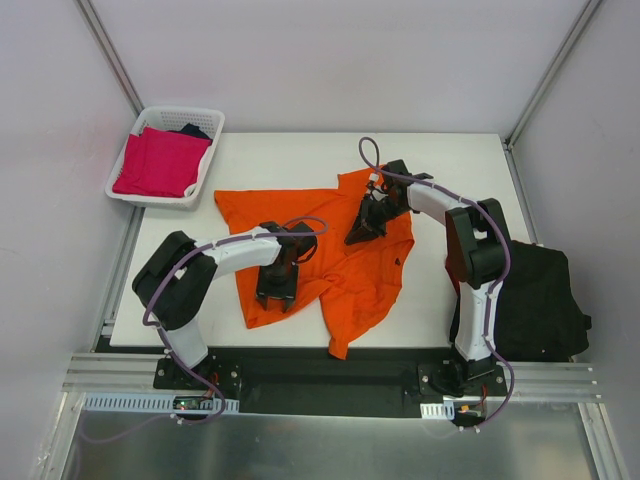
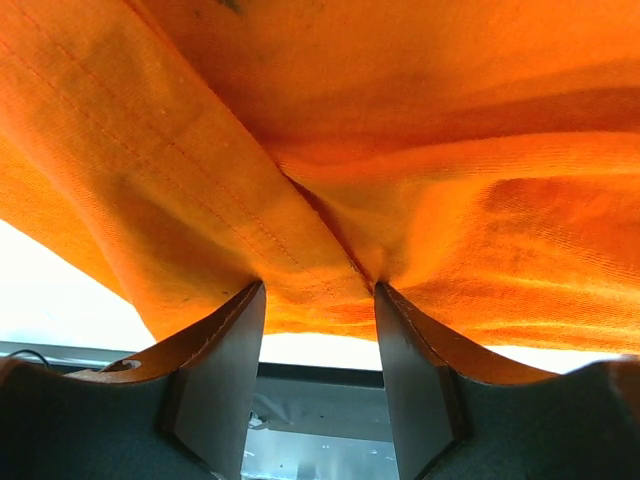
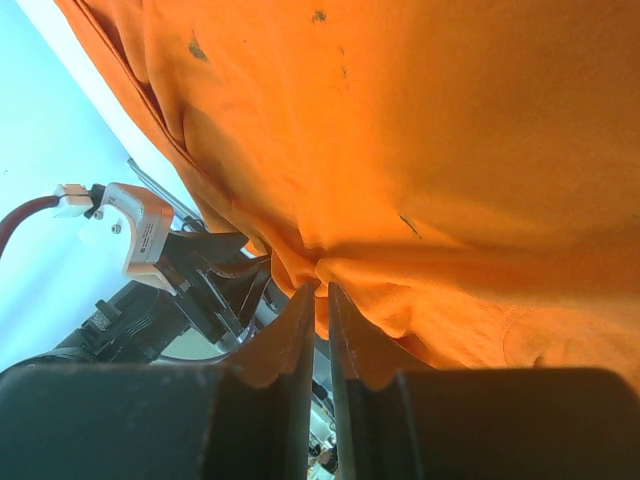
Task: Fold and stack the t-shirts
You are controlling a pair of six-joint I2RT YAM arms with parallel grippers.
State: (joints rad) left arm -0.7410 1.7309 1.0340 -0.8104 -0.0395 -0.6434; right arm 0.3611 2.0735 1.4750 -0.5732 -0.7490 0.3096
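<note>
The right gripper (image 3: 322, 288) is shut and empty above the orange shirt (image 1: 350, 275) — the left gripper (image 2: 318, 290) stands half-open, jaws astride a fold.

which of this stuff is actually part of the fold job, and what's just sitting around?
Job:
orange t-shirt, spread on the table
pink t-shirt, in the white basket
black t-shirt, heaped past the table's right edge

Just there:
white basket
table
</note>
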